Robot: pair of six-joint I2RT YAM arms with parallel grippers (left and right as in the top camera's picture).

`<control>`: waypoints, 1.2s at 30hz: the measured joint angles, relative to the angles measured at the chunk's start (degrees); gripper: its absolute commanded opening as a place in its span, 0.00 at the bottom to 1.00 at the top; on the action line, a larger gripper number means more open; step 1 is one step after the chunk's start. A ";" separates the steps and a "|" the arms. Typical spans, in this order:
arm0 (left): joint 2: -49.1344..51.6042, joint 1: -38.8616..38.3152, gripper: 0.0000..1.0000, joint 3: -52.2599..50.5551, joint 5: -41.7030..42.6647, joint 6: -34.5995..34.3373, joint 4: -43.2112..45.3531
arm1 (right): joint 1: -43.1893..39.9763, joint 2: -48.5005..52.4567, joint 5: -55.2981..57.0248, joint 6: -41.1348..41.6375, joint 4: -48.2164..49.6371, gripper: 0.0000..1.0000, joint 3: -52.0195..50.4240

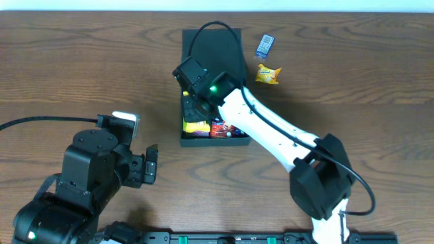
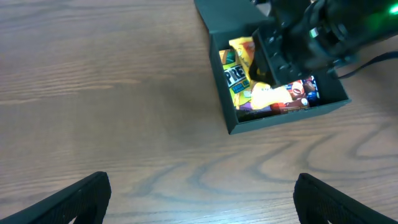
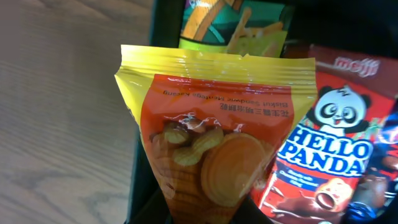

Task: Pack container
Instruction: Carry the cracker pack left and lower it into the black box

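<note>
The black container (image 1: 213, 142) lies open at mid-table, its flap lid (image 1: 213, 47) folded back on the far side. My right gripper (image 1: 196, 103) reaches into its left part and is shut on an orange and yellow biscuit packet (image 3: 211, 143); the packet stands upright between the jaws (image 3: 211, 216) against the container's left wall. Beside it inside lie a red Hello Panda box (image 3: 336, 155) and a green snack box (image 3: 233, 25). My left gripper (image 2: 202, 199) hangs open over bare wood, in front and to the left of the container (image 2: 286, 118), holding nothing.
Two loose snacks lie on the table right of the lid: a small blue packet (image 1: 264, 45) and a yellow packet (image 1: 267, 74). The right arm (image 1: 271, 132) crosses the container's right side. The left arm's base (image 1: 88, 176) fills the near left.
</note>
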 measured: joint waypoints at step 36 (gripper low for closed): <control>0.02 0.00 0.95 0.00 0.00 0.00 0.02 | -3.26 0.22 0.15 2.69 -1.14 0.60 5.11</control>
